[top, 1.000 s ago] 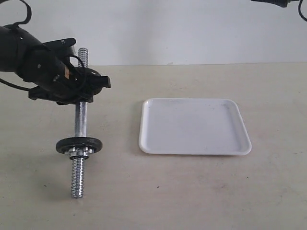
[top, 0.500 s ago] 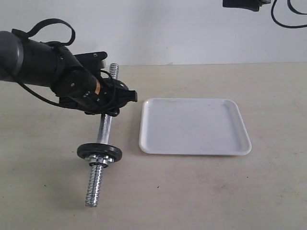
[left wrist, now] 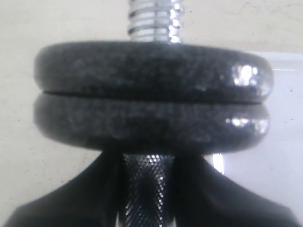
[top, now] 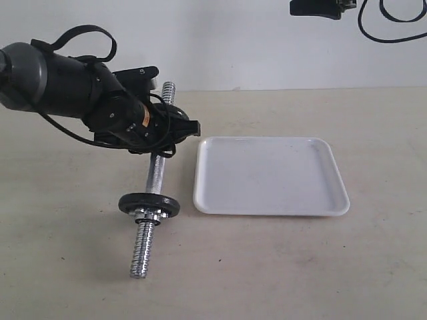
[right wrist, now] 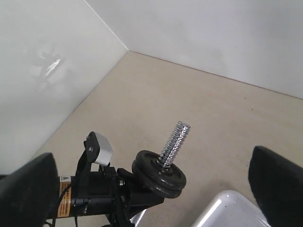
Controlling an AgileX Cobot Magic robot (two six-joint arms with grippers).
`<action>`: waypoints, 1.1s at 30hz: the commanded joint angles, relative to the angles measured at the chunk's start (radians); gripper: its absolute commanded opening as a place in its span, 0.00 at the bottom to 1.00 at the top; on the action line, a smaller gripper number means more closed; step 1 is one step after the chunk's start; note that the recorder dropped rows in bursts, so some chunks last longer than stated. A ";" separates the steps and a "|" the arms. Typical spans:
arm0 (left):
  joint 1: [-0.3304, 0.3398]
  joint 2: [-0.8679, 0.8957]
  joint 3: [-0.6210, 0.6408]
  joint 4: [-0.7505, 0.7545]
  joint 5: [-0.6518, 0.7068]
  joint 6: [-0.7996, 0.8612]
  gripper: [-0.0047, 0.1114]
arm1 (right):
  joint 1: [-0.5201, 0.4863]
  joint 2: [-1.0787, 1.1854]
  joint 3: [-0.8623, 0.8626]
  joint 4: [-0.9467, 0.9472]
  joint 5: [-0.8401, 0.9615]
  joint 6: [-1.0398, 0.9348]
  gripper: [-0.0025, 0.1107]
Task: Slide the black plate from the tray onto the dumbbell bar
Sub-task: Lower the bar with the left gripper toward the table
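My left gripper (top: 160, 139) is shut on the knurled middle of the chrome dumbbell bar (top: 153, 175), holding it tilted above the table just left of the tray (top: 270, 200). In the left wrist view, two black plates (left wrist: 151, 71) sit stacked on the bar right in front of that gripper (left wrist: 144, 163), below the threaded end (left wrist: 154, 21). Which of them is the task's plate I cannot tell. A third black disc (top: 149, 203) with a collar nut sits near the bar's lower end. Nothing lies in the white tray. My right gripper (right wrist: 150, 158) hangs open high above, empty.
The right arm (top: 313, 7) shows only at the top edge of the exterior view. A white wall stands behind the beige table (top: 280, 267). From the right wrist view, the stacked discs (right wrist: 158, 174) lie beside a corner of the tray (right wrist: 232, 210).
The left gripper has carried the bar to the right, close to the tray's left edge, tilting it more. The right arm has shifted left along the top edge.
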 commanded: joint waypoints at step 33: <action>0.000 0.044 -0.040 0.066 -0.777 -0.047 0.08 | 0.001 -0.009 -0.006 -0.001 0.005 -0.002 0.93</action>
